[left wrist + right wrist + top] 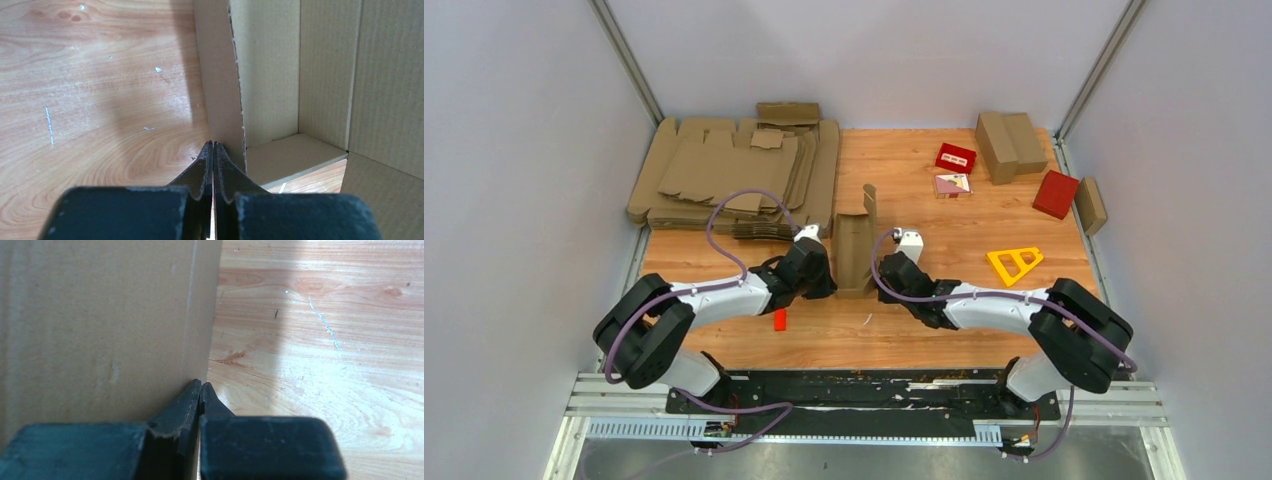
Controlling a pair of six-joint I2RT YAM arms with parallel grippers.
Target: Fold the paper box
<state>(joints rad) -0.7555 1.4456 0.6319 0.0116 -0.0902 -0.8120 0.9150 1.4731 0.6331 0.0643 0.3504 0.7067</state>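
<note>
The paper box [856, 250] is a brown cardboard blank, partly folded, standing upright in the middle of the table with one flap sticking up at its far end. My left gripper [829, 278] is shut with nothing between its fingers. In the left wrist view its tips [213, 145] rest against the edge of a side wall of the box [270, 75], whose open inside shows. My right gripper [884, 272] is shut too and holds nothing. Its tips [201, 385] sit at the corner of the box's outer wall [100, 315].
A stack of flat cardboard blanks [724, 175] lies at the back left. Folded brown boxes [1009, 140], two red boxes [955, 157] [1056, 193] and a yellow triangular frame [1014, 263] lie on the right. A small red piece [779, 320] sits beside the left arm.
</note>
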